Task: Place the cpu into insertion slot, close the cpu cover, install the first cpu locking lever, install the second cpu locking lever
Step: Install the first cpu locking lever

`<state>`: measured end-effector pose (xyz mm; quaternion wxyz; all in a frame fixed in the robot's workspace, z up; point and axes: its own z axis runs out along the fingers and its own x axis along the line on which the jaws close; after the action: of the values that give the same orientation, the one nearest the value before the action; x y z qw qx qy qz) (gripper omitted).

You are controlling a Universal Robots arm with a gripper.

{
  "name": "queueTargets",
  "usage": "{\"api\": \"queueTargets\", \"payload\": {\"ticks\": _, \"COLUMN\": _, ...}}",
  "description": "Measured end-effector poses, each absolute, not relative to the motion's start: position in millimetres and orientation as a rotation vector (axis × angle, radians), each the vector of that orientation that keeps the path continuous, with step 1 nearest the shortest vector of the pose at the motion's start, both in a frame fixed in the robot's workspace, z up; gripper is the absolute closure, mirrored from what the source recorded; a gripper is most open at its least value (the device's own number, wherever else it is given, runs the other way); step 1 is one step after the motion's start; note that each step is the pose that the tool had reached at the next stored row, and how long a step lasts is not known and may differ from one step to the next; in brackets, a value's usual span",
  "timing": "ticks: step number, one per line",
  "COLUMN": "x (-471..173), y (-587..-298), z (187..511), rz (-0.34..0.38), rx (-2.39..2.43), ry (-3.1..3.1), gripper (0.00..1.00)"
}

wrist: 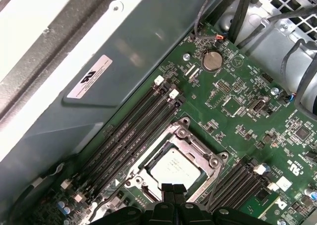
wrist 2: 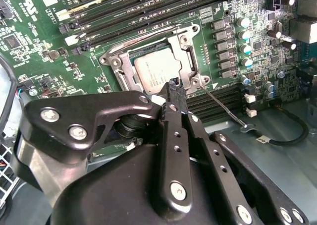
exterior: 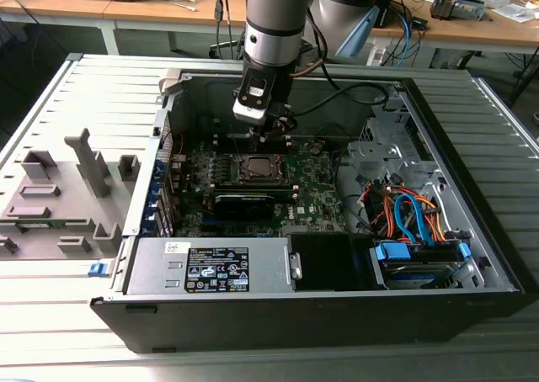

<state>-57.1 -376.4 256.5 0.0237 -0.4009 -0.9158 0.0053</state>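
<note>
- The cpu (wrist 2: 156, 71) sits in the insertion slot (exterior: 242, 168), framed by the lowered cpu cover (wrist 2: 189, 56).
- The gripper (wrist 2: 173, 86) (jaws pressed together, nothing between) hovers above the slot's edge.

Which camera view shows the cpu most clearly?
The first wrist view: the cpu sits almost whole inside the cpu cover, seen nearly from above. In the second wrist view the claw hides one corner. In the exterior view it is a tiny square.

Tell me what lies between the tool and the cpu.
An edge of the cpu cover, which lies down around the cpu; the tool hovers above that edge, in the first wrist view.
</note>
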Motion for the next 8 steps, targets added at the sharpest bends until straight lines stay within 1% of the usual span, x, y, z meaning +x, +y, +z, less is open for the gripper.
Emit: {"api": "queueTargets", "payload": {"ticks": 8, "x": -57.1, "y": -376.4, "z": 256.5, "rz": 0.017, "rx": -1.211, "ry": -2.848, "gripper": 0.89}}
